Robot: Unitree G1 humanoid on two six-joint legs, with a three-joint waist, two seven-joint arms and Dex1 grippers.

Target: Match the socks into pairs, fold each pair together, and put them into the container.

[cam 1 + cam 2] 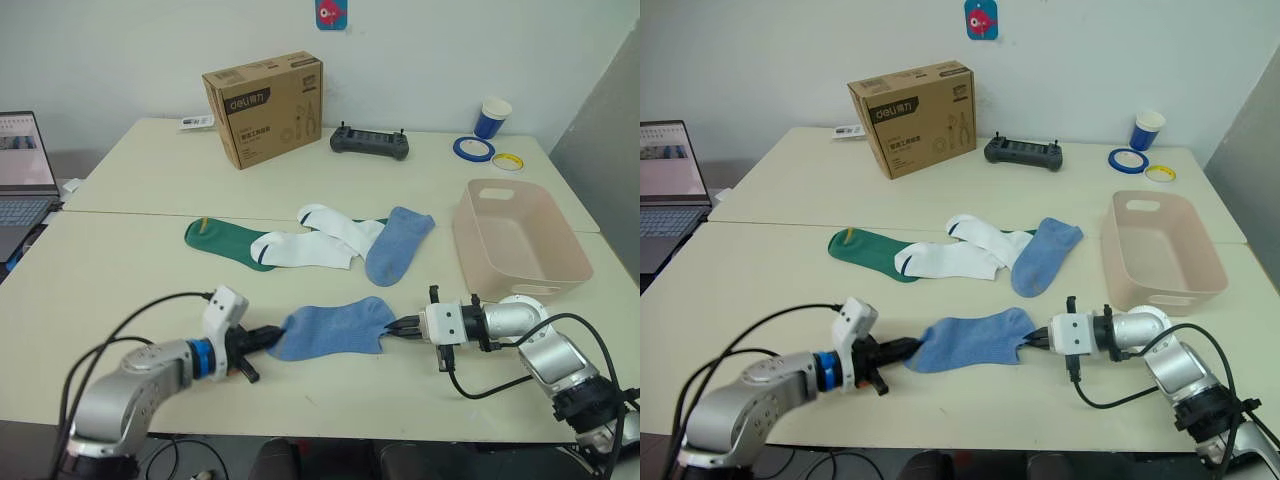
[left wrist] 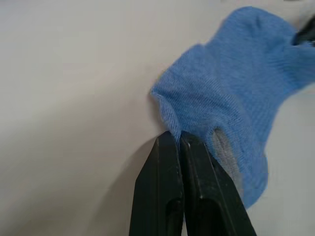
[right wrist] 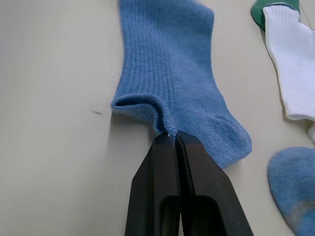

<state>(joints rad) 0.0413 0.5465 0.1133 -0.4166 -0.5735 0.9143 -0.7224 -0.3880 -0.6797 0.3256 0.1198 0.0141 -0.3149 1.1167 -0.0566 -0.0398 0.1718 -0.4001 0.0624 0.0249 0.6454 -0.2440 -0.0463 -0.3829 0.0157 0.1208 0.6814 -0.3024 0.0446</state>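
From the head camera we've got a blue sock (image 1: 333, 328) stretched flat on the table (image 1: 130, 290) between both grippers, left gripper (image 1: 275, 336) pinching one end, right gripper (image 1: 398, 327) the other. Behind it lie a second blue sock (image 1: 398, 243), two white socks (image 1: 303, 249) and a green sock (image 1: 222, 240); the basin (image 1: 520, 240) sits to the right. On the left wrist, our fingers (image 2: 170, 162) are clamped together on the sock's edge. On the right wrist, same story: fingers (image 3: 170, 157) closed on the cuff.

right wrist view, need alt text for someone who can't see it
The right tool is shut on the edge of a light blue sock lying on a beige table. Beside it lie a white sock and another blue sock.
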